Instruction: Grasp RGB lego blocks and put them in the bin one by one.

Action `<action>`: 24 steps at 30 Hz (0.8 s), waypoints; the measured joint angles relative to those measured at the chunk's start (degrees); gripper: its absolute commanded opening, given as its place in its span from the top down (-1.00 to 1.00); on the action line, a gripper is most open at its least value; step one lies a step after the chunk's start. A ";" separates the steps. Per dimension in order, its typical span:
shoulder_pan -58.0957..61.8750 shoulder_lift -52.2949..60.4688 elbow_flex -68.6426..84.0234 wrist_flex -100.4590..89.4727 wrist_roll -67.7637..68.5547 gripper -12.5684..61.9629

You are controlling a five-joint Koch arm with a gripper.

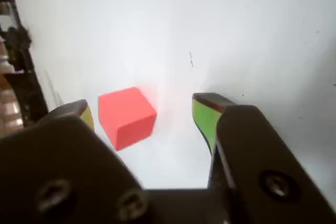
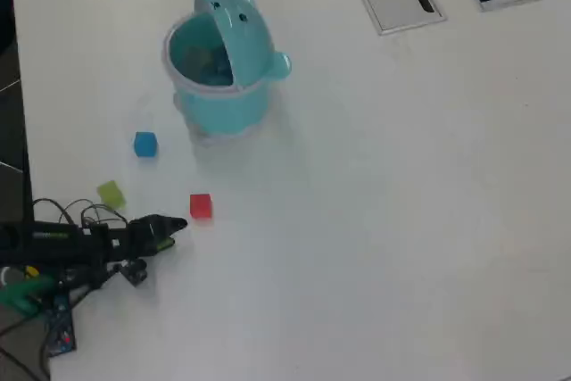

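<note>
the red block [image 1: 126,115] is being framed corner-on between the widely parted, empty fingers [image 1: 206,116] of the gripper [image 1: 144,116]; being cube-like, no long axis is shown.

1. In the wrist view the gripper [image 1: 149,114] body is cut off by the bottom edge.
2. The overhead view crops the arm [image 2: 62,245] at the left edge.
3. The bin [image 2: 219,64] interior is too dim to read.
</note>
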 measured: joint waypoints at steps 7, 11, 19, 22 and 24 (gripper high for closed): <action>-0.44 0.70 -0.09 -2.02 -1.85 -0.24; -0.44 0.70 -0.09 -7.47 -6.50 -0.24; 0.18 0.70 0.00 -16.96 -16.44 -0.24; 0.88 0.70 0.00 -19.78 -18.37 -0.24; 0.88 0.70 0.00 -22.94 -19.34 -0.23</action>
